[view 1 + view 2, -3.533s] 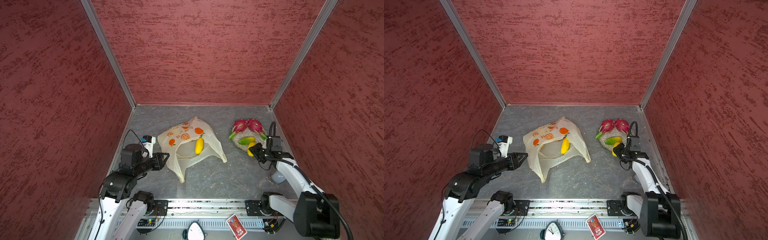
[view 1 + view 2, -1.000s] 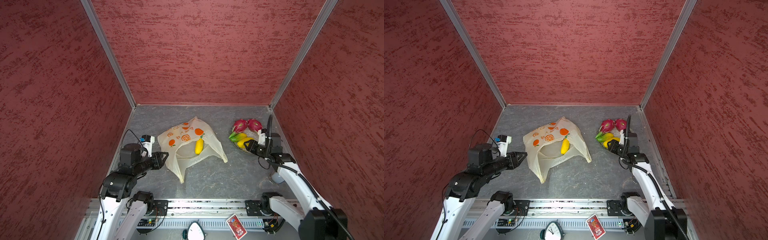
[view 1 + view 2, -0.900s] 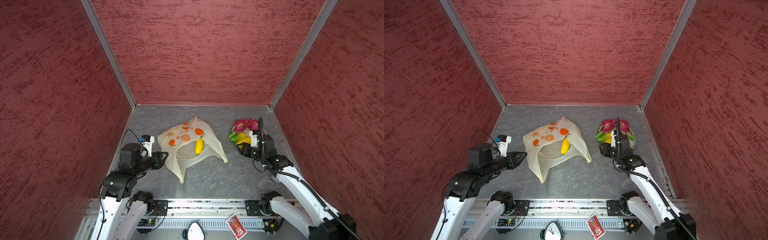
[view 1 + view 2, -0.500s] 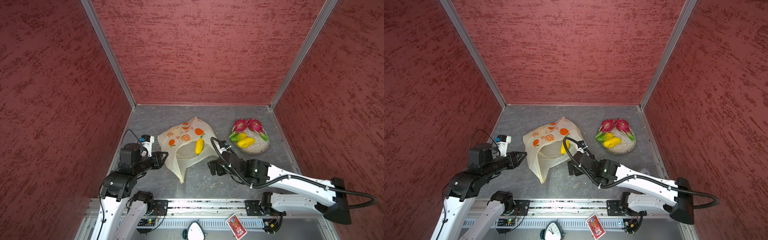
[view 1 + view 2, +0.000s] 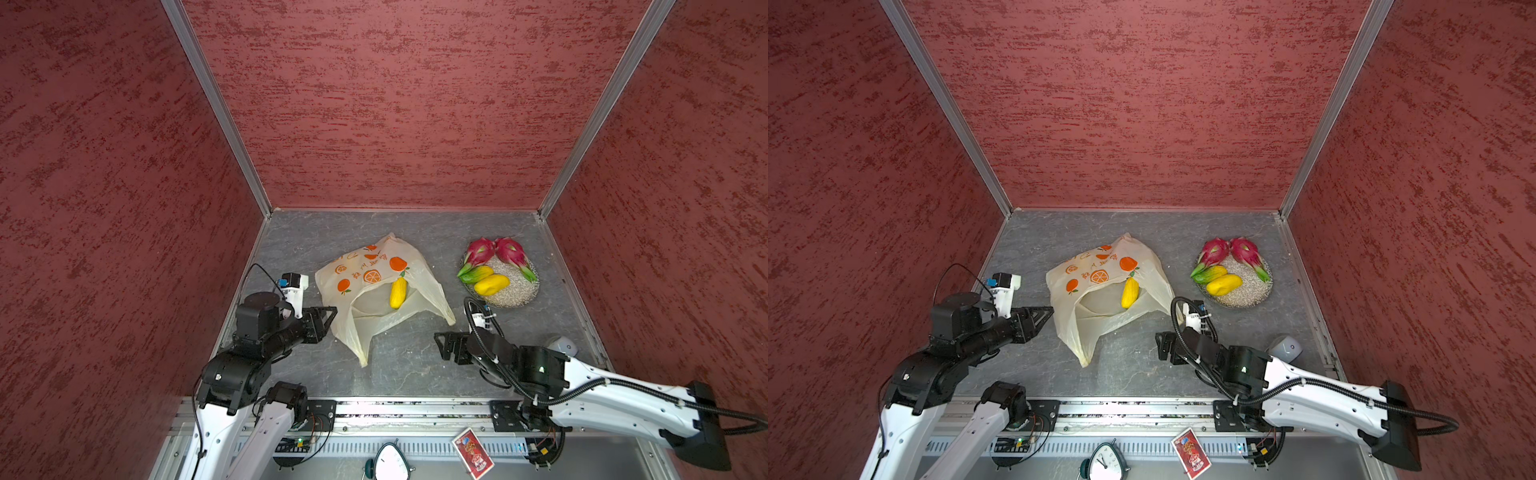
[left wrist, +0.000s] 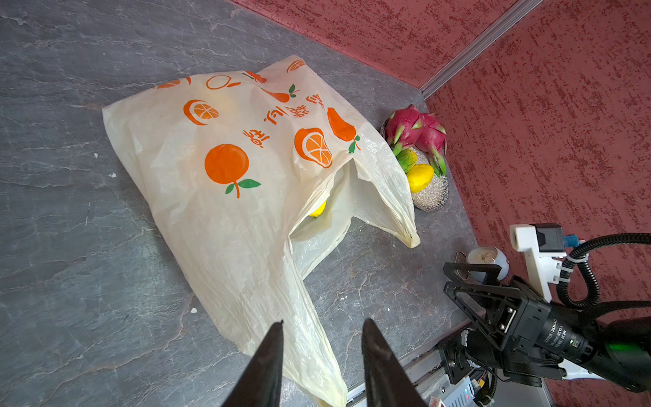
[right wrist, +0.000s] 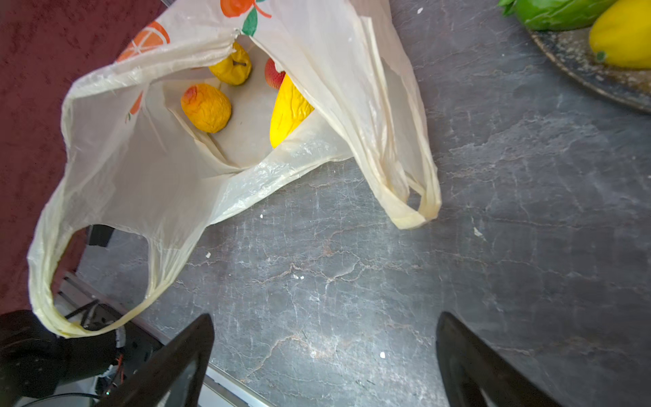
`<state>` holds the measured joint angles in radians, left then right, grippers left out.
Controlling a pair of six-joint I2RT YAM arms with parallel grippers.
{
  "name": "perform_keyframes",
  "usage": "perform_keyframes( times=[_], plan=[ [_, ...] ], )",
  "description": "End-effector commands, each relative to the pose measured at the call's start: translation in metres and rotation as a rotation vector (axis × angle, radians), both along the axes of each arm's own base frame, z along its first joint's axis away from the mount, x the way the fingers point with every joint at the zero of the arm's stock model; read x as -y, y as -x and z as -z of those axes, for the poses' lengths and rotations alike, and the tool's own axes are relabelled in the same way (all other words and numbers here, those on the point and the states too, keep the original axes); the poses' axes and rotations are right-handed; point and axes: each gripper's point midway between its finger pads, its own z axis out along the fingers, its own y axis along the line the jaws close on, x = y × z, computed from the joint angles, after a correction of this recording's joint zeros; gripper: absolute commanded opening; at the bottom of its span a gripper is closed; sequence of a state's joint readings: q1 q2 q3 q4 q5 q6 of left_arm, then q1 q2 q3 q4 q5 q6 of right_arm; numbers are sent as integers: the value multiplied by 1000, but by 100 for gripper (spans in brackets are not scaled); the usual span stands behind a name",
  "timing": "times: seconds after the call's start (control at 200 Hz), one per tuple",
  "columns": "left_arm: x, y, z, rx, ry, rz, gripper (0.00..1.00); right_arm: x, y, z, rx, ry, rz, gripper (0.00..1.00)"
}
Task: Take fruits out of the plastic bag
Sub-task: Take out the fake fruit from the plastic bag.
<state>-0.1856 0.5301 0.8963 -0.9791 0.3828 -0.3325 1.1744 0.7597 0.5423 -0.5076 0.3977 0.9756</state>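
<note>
The plastic bag [image 5: 365, 270] lies mid-floor with its mouth facing the front. Inside it the right wrist view shows a yellow mango [image 7: 289, 109], an orange [image 7: 206, 107], a yellow lemon-like fruit [image 7: 230, 65] and a red berry [image 7: 274, 74]. Two pink dragon fruits [image 5: 494, 251], a green-yellow mango [image 5: 478, 274] and a yellow mango [image 5: 491, 284] rest on the speckled plate [image 5: 519, 293]. My right gripper [image 5: 440, 345] [image 7: 326, 317] stands wide open over bare floor in front of the bag's mouth. My left gripper [image 5: 331, 313] [image 6: 322, 321] hovers at the bag's left handle, jaws apart, pinching nothing.
Red walls enclose the grey stone floor on three sides. A small grey round object [image 5: 561, 345] sits by the right wall near the right arm. The metal rail [image 5: 395, 409] runs along the front edge.
My right arm has swung from the plate to the floor in front of the bag, and its jaws have opened wide. A yellow mango now lies on the plate. The left arm stays still.
</note>
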Motion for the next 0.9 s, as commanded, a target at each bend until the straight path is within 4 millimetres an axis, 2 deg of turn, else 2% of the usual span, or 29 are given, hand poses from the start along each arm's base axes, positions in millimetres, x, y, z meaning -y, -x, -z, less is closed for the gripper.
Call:
perform_keyframes(
  times=[0.0,0.376,0.686,0.897],
  plan=[
    [0,-3,3,-2,-5,0,38,0,-9,-15,19,-134,98,99],
    [-1,-4,7,-19,-15,-8,40,-28,-21,-23,64,-178,81,99],
    [4,-7,16,-70,-24,15,40,-36,-24,-26,88,-266,37,98],
    [9,-13,25,-121,-26,39,41,-71,-28,-29,84,-170,-93,87]
  ],
)
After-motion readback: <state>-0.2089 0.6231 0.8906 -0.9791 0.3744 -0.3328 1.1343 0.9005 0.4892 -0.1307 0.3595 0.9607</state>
